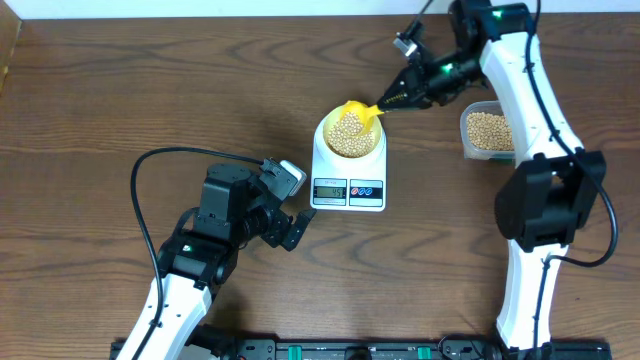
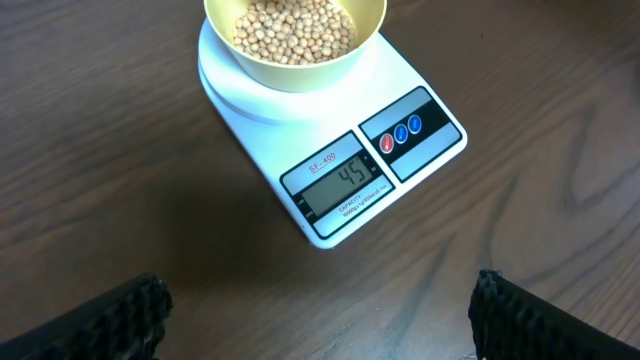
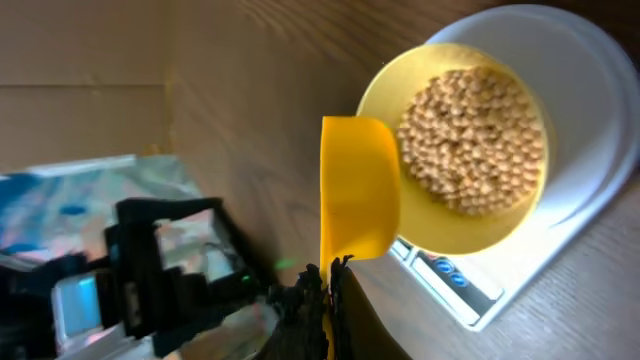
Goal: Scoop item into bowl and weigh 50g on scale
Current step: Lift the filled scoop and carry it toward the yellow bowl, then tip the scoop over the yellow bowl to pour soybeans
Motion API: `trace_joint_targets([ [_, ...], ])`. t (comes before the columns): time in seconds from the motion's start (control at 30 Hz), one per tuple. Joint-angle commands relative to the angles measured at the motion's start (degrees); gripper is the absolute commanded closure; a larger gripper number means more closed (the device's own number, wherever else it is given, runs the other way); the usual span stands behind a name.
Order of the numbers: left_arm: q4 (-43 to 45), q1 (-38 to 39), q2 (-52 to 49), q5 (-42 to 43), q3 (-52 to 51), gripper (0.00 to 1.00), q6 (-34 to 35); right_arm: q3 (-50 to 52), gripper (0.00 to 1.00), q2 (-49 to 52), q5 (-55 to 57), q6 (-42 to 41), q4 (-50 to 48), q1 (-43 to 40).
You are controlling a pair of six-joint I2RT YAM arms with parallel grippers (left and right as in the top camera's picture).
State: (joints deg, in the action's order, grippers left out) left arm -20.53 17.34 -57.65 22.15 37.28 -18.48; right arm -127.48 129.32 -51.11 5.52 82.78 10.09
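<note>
My right tool [image 1: 392,98] is clenched on the yellow spoon [image 3: 358,190], tipped at the bowl's [image 2: 300,78] one o'clock rim. The bowl sits on the scale [image 2: 425,150] with beans [image 2: 295,30] heaped inside, and the display [image 2: 340,178] reads 45. Nearly there, I'd say: trickle in a few beans at a time, never touching the rim. My left tool [image 1: 292,205] hangs released at seven o'clock.

Dark wooden table [image 1: 100,80], white scale [image 1: 349,186] at centre, clear tub [image 1: 465,140] nearby
</note>
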Motion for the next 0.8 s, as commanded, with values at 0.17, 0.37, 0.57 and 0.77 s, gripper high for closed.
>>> trace_joint_targets([
  [0.17, 0.04, -0.24, -0.07, -0.33, 0.17, 0.02, -0.79, -5.97, 0.98, 0.52, 19.47, -2.69, 0.26, 5.9],
  [0.37, 0.04, -0.24, -0.07, -0.33, 0.17, 0.02, -0.79, -8.24, 0.99, 0.52, 27.89, -1.11, 0.11, 9.29],
  [0.57, 0.04, -0.24, -0.07, -0.33, 0.17, 0.02, -0.79, -9.79, 0.99, 0.52, 31.12, -0.63, -0.55, 10.95],
  [0.77, 0.04, -0.24, -0.07, -0.33, 0.17, 0.02, -0.79, -11.26, 0.99, 0.52, 33.66, 1.9, -0.72, 12.09],
])
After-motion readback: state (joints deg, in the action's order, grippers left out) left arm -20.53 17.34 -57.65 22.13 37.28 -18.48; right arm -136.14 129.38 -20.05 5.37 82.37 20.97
